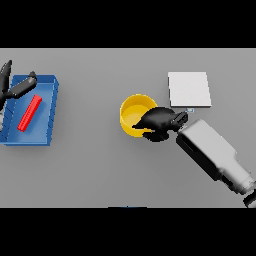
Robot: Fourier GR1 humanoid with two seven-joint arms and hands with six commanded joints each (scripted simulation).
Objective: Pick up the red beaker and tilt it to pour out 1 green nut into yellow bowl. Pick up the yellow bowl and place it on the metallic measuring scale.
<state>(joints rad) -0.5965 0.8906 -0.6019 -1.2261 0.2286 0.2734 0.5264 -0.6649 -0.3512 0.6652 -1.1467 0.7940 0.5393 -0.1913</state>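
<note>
Now, head view: right hand [159,123] sits at the near-right rim of the yellow bowl [134,116], fingers curled over the rim; it looks like a pinch on the wall, though the thumb's contact is hidden. Bowl rests on the table [100,165], just left of the scale [189,89], which lies a little further back and close by. No nut can be made out inside the bowl. Red beaker [29,113] lies flat in the blue tray [49,100] at far left, with the left hand [15,87] idle over the tray's back corner, fingers straight and apart. Step in hand, by my reading: lifting the bowl to the scale. Do it well by firming the rim grip first, raising the bowl level (a one-sided hold invites tipping), clearing the scale's edge, then lowering it centred on the plate before releasing.
</note>
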